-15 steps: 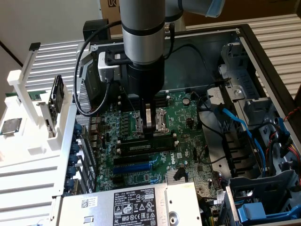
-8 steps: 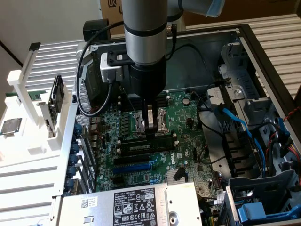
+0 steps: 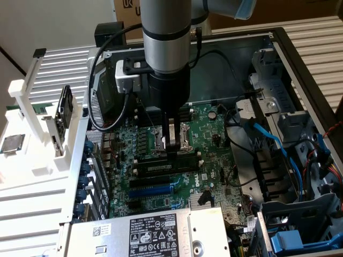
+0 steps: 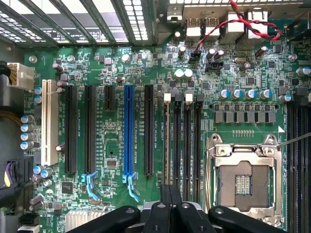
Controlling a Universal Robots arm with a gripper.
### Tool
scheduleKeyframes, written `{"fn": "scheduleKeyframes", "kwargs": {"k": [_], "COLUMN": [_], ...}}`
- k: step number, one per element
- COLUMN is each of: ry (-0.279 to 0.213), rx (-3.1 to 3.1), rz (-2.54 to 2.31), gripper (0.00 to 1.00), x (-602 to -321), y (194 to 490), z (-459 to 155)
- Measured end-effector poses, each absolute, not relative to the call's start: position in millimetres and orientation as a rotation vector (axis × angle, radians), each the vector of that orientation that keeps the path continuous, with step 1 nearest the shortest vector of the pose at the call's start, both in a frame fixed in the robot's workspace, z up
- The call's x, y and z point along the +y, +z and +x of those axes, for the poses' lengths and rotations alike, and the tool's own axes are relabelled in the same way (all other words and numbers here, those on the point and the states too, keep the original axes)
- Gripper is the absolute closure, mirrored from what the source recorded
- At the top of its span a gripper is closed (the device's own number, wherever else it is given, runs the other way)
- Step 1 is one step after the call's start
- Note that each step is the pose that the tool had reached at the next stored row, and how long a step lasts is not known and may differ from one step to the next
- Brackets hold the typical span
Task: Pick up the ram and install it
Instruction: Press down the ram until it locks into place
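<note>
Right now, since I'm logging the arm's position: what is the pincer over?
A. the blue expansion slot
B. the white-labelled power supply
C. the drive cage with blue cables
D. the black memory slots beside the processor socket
D: the shut pincer points down at the long black memory slots right next to the open processor socket, well away from the other three.
</note>
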State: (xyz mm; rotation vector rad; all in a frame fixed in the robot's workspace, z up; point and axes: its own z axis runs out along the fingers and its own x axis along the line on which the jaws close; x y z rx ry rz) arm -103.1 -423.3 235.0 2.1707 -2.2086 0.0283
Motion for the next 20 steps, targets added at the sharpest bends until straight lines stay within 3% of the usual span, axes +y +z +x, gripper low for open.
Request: {"fn": "scheduleKeyframes", "kwargs": {"k": [20], "ry": [0.031], "rx": [-2.207], "rz": [2.171], "gripper": [0.90], "x": [-420.9], "y": [230.5], "z": [-107.5]}}
